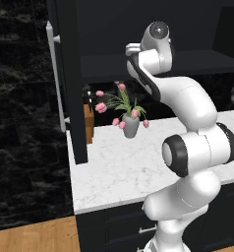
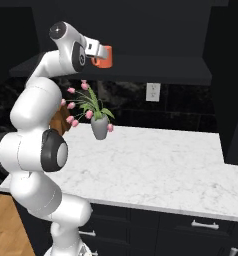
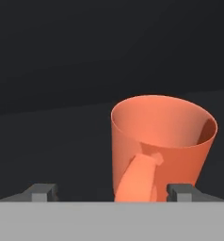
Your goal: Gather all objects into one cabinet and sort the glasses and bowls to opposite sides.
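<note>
Risk of a knocked or dragged cup, judging from how close the hand sits to it. From the left base view: white arm folded upward toward the dark shelf (image 1: 197,61) of the black wall cabinet, wrist level with that shelf; tall black door (image 1: 72,74) swung open to the left of the shelf, grey vase of pink tulips (image 1: 130,125) on the white marble counter (image 1: 119,172) below the shelf. From the right base view: two-finger gripper (image 2: 98,52) reaching in at the left end of the shelf (image 2: 156,65), small orange-red mug with handle (image 2: 106,56) standing right at the fingertips, apparently resting on the shelf near its front edge. From the hand view: mug (image 3: 161,141) upright on the shelf surface (image 3: 48,150), handle turned toward the camera and lying between the two dark fingertips (image 3: 43,190); jaws spread wide, gripper (image 3: 112,192) not clamped on anything, mug offset toward the right-hand fingertip, contact there impossible to judge. Likely trouble: snagging the handle on a finger when pulling back, tipping the mug or dragging it off the front edge onto the counter and vase below; sideways drift toward the nearer finger would do the same.
</note>
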Tool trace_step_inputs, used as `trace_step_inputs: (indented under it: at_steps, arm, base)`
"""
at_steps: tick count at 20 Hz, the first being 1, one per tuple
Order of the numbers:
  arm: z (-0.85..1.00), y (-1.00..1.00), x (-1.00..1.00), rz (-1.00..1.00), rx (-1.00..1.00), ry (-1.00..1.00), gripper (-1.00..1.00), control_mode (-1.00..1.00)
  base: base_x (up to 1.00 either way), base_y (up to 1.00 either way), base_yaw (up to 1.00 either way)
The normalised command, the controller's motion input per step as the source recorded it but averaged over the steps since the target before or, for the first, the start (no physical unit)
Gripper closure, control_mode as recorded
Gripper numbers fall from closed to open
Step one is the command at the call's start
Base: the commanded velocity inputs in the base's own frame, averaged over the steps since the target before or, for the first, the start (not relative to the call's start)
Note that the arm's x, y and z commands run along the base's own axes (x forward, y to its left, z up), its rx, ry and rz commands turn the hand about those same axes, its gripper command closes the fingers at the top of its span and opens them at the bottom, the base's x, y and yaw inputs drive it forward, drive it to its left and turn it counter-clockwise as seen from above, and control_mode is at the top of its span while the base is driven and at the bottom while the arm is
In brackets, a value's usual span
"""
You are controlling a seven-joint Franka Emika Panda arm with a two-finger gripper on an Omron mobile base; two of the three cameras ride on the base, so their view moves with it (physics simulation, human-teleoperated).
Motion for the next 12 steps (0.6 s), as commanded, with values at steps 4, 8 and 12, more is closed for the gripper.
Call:
trace_step_inputs:
  at_steps: [4,8,12]
  arm:
    - [-0.01,0.00,0.00,0.00,0.00,0.00,1.00,-1.00]
    - [0.00,0.00,0.00,0.00,0.01,0.00,1.00,-1.00]
    - [0.00,0.00,0.00,0.00,0.01,0.00,1.00,-1.00]
  base:
    - [0.00,0.00,0.00]
    - [0.00,0.00,0.00]
    - [0.00,0.00,0.00]
